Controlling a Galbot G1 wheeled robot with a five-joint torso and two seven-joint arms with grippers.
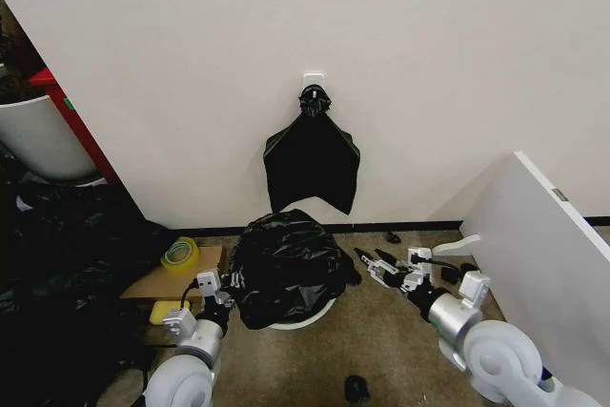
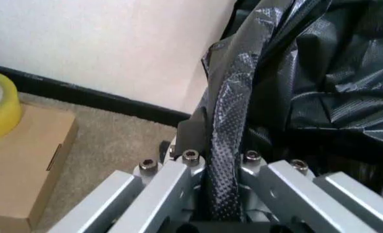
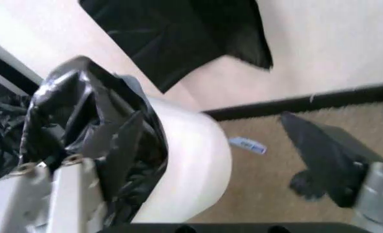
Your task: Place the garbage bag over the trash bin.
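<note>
The black garbage bag [image 1: 286, 269] lies crumpled over the cream-white trash bin [image 1: 307, 317], whose lower side shows beneath it. My left gripper [image 1: 227, 285] is at the bag's left edge. In the left wrist view the left gripper [image 2: 220, 150] is shut on a twisted fold of the garbage bag [image 2: 308, 73]. My right gripper [image 1: 372, 262] is open at the bin's right side. In the right wrist view one finger [image 3: 123, 145] stands in front of the bag [image 3: 81, 107] at the bin's rim, the other finger [image 3: 327, 150] stands free over the carpet, and the trash bin [image 3: 191, 160] lies between them.
A flat bunch of black bags [image 1: 312, 154] hangs from a wall hook above the bin. A yellow tape roll [image 1: 179, 254] sits on a cardboard box [image 1: 162, 283] at the left, beside dark plastic sheeting [image 1: 57, 264]. A white panel [image 1: 553, 254] stands at the right.
</note>
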